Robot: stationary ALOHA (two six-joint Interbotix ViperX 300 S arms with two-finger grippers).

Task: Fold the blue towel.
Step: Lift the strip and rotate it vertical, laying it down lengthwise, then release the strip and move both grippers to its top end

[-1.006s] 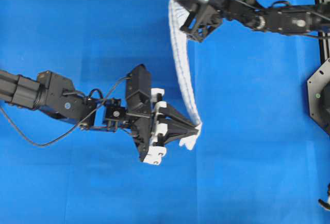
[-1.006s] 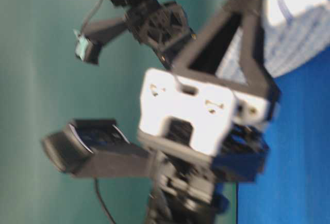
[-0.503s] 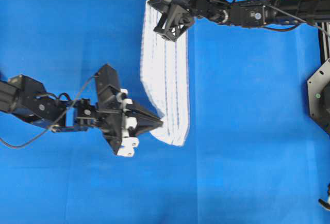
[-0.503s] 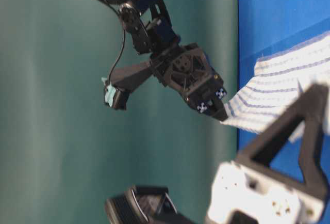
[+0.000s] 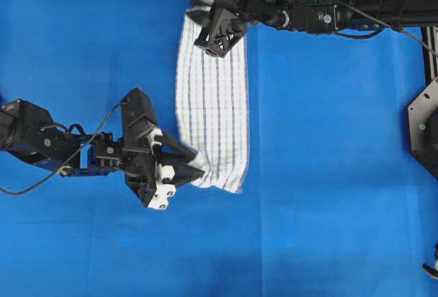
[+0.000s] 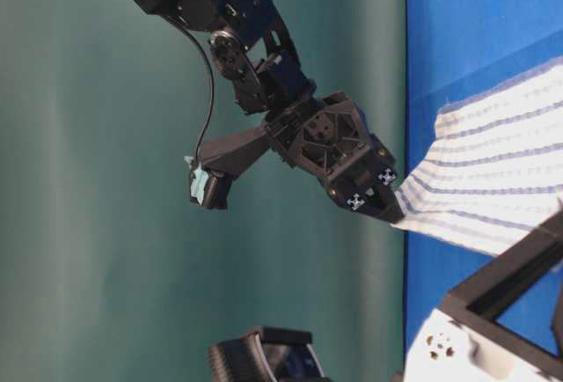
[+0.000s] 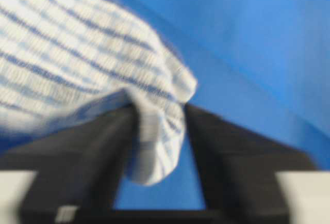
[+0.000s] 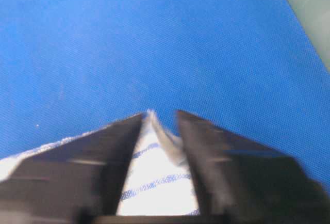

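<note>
Two grippers sit at the ends of the blue-striped white towel [image 5: 212,109], which lies long and flat near the table cover's [image 5: 342,174] far edge. The left gripper [image 5: 194,168] and right gripper [image 5: 213,37] are loose, cloth between their tips. A corner could snag and drag, spoiling the fold.
</note>
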